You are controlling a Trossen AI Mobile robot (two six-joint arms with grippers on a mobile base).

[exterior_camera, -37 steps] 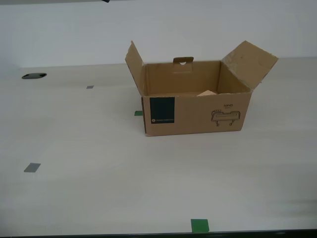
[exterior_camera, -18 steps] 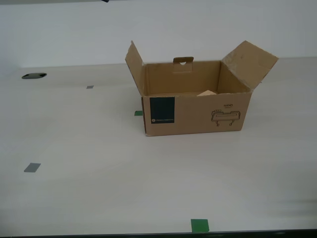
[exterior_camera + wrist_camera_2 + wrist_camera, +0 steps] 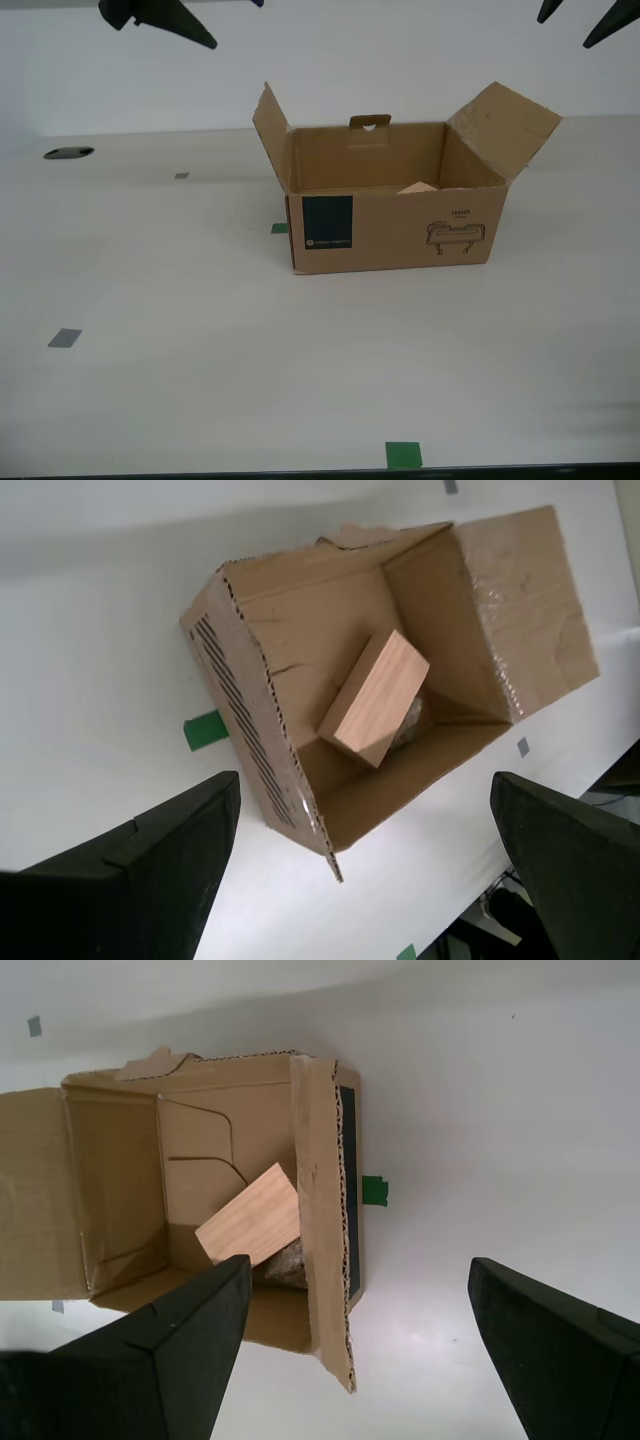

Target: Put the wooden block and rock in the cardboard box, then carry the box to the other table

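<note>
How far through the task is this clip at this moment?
Loading looks done: the wooden block and rock sit inside the cardboard box. Both pincers, first and second, hang open above it, holding nothing. Gripping and carrying the box remains.

My first tool (image 3: 355, 1360) has matte black, wedge-shaped fingers; my second tool (image 3: 365, 865) likewise.

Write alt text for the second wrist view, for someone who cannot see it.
Looking down into an open cardboard box on a white table: the wooden block lies tilted inside, with the rock partly hidden beneath its edge. My second gripper hangs above with its dark fingers spread wide, holding nothing. A green tape mark sits beside the box.
</note>
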